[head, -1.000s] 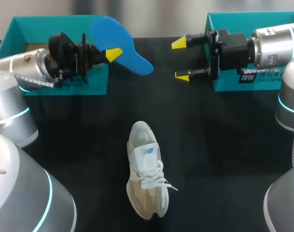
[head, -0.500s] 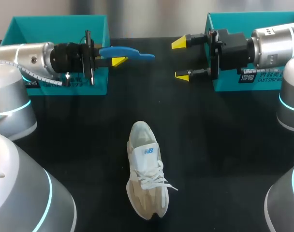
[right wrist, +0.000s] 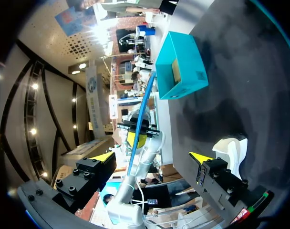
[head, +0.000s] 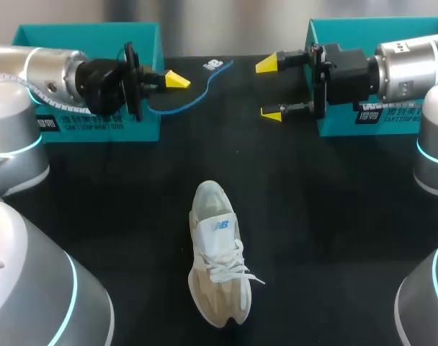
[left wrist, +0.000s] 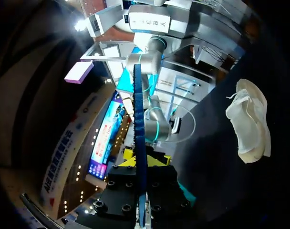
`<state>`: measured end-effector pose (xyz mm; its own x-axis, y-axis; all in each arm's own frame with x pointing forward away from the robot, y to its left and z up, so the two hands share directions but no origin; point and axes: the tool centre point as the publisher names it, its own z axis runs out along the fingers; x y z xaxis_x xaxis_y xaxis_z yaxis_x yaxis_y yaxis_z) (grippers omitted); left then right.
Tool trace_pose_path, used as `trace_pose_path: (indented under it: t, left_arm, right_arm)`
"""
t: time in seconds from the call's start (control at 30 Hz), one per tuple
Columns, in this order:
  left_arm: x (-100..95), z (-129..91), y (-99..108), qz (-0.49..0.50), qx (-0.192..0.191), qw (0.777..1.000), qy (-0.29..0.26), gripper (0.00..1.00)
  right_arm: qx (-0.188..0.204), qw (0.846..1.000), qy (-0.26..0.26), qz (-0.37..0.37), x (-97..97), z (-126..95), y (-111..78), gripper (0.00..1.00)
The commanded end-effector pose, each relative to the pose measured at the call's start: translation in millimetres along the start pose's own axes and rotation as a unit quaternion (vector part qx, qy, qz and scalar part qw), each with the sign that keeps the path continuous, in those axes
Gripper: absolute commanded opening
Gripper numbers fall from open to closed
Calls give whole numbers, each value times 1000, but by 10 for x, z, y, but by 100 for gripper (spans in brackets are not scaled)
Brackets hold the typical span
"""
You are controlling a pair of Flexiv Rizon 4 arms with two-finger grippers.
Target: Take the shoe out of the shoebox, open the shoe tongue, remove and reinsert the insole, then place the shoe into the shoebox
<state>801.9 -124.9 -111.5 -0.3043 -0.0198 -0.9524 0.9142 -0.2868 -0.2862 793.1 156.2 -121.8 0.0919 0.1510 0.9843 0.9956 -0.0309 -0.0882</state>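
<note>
One shoe [head: 217, 263] on black table [head: 334, 216].

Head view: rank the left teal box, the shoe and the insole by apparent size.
1. left teal box, partly behind my left arm
2. shoe
3. insole, held farther back and seen at an angle, so shoe versus insole is unsure

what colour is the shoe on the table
The shoe is off-white with beige panels and a small blue mark on its tongue; clearest in the head view.
</note>
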Motion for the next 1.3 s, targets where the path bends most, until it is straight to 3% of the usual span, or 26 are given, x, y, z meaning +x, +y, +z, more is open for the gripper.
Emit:
trace_pose_path:
  t: [0.03,0.1,0.33,0.5,0.67,0.93,1.3]
  left_arm:
    - [24,-11,66,81,-24,996,43,0]
    - [56,-14,87,104,-24,993,48,0]
    - [194,17,181,174,-117,974,82,0]
    - [239,17,272,172,-154,972,44,0]
    - [258,53,326,190,-195,961,51,0]
    - [308,115,380,181,-208,959,61,0]
    - [308,115,380,181,-208,959,61,0]
  right_arm:
    - [0,1000,-1,0,3,23,6,100]
    - [0,1000,-1,0,3,23,6,100]
    - [0,1000,-1,0,3,23,6,100]
    - [0,1000,-1,0,3,23,6,100]
    - [25,999,29,-33,-215,243,37,100]
    - [55,995,33,-75,-334,506,13,100]
    - [51,996,29,-73,-334,509,8,100]
